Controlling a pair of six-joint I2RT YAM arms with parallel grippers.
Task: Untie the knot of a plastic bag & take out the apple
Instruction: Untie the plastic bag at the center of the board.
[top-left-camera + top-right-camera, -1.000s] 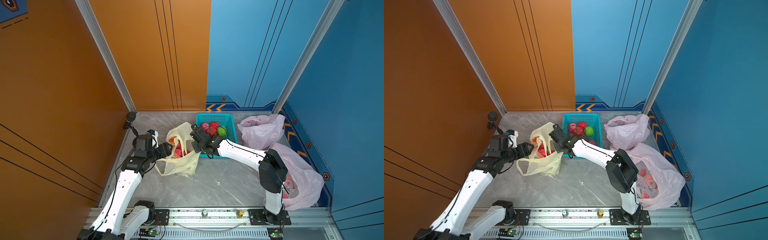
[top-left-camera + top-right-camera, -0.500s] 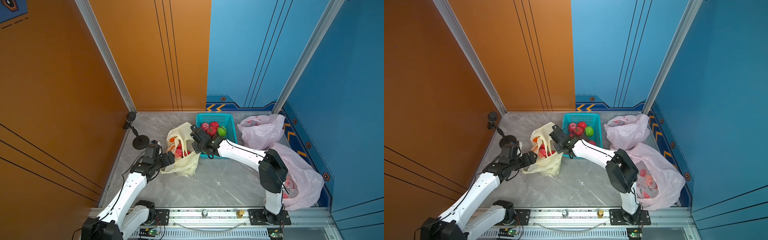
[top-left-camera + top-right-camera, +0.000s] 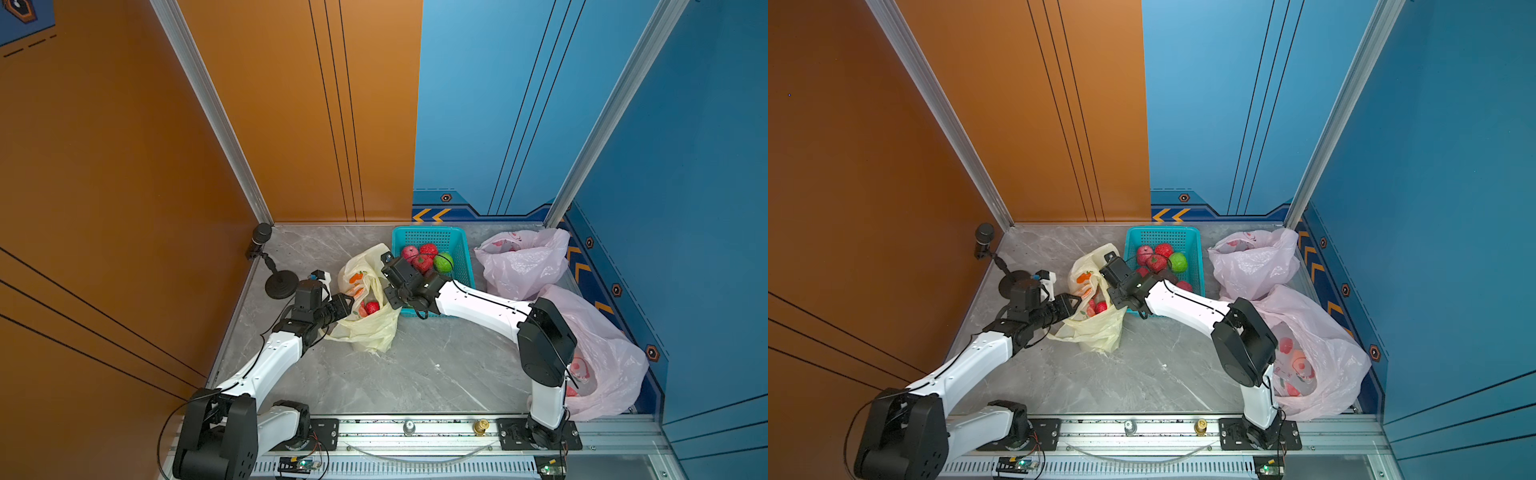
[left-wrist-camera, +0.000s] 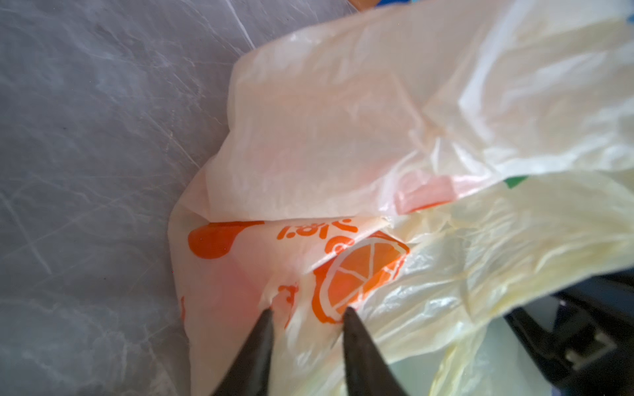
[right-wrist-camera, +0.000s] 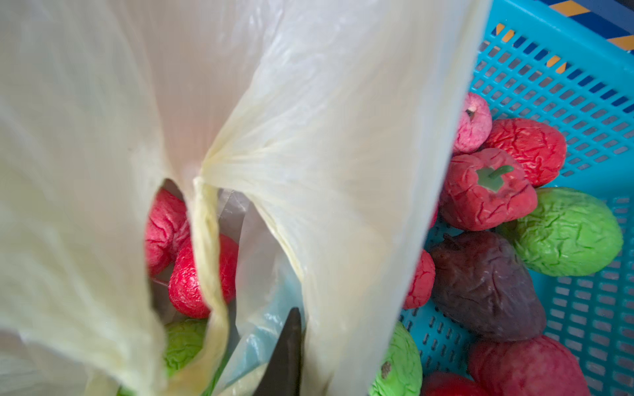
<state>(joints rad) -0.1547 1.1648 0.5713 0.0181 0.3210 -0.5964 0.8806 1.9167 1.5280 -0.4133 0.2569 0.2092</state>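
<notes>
At the left of a top view, the left gripper (image 3: 348, 302) has come back to the left rim of the yellow plastic bag (image 3: 370, 336). Half a second ago it hung away toward the lower left with its jaws wide. Its wrist view now shows the dark fingertips (image 4: 264, 329) still apart but closing, with a puckered fold of printed film between them. I read that as the start of a fresh grip on the rim.

The bag lies left of centre on the marble tabletop (image 3: 415, 365). No knot shows, and its mouth gapes upward, so the untying looks done. Low inside sits a red fruit (image 3: 372, 307), probably the apple, matte and wrinkled, uncovered from above.

At the mouth's right side, the right gripper (image 3: 392, 296) has not shifted. Only one finger (image 5: 286, 343) shows in its wrist view, with film drawn taut past it. I judge it clamped on that rim.

Once both arms spread the mouth, one must let go to reach in.

Further right, a teal basket (image 3: 432, 239) of fruit stands just beside the bag. Two pink bags (image 3: 519, 262) lie at the right edge.
</notes>
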